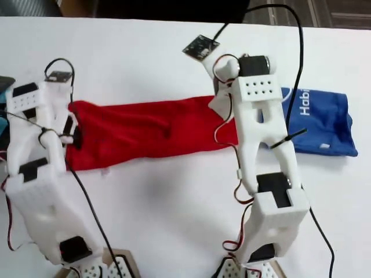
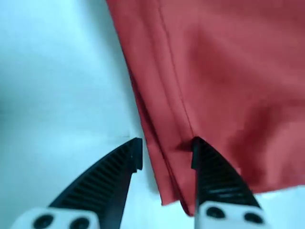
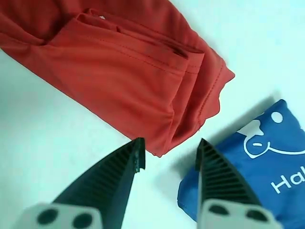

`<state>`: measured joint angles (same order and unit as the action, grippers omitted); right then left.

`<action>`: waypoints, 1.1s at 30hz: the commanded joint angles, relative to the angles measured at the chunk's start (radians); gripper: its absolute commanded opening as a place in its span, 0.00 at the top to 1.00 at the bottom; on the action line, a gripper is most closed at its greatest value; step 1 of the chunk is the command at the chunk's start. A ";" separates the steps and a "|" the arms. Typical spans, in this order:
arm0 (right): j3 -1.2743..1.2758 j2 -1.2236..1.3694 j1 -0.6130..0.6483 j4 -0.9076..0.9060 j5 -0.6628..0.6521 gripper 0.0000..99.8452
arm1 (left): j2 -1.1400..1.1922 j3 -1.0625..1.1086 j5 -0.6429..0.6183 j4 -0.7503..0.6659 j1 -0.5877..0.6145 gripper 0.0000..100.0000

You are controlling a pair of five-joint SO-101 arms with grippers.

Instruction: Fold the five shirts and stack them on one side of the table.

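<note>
**White table** (image 1: 145,202), seen from above: a smooth, matt top occupies nearly the whole high view, and its far edge runs almost straight across the upper margin. Beyond that edge lie a dark, unlit zone (image 1: 145,7) at centre and, toward the upper right corner, a strip of grey-brown surface (image 1: 342,11), apparently floor, whose detail cannot be made out. Illumination is diffuse and falls from overhead, laying soft-edged grey shadows (image 1: 174,185) on the tabletop; in both wrist views the table appears pale, evenly lit and unmarked.
</note>
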<state>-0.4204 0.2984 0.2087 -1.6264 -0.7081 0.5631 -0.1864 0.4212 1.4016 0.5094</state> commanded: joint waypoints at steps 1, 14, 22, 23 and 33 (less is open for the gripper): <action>-0.034 -0.073 0.004 -0.015 -0.005 0.82 | 0.080 -0.142 -0.023 0.014 0.008 0.81; -0.041 -0.074 0.004 -0.022 0.000 0.88 | 0.416 -0.529 0.075 0.327 -0.049 0.99; -0.032 -0.108 -0.004 -0.042 0.005 0.88 | 0.402 -0.682 0.074 0.377 0.032 0.97; -0.031 -0.127 -0.010 -0.044 0.009 0.88 | 0.384 -0.705 0.074 0.377 0.054 0.97; 0.384 -0.395 -0.111 0.061 0.092 0.88 | 0.081 -0.605 0.074 0.385 0.044 0.97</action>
<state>-0.1765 0.0207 0.1412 -1.6310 -0.6252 0.8040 -0.8385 0.4841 1.7683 0.5923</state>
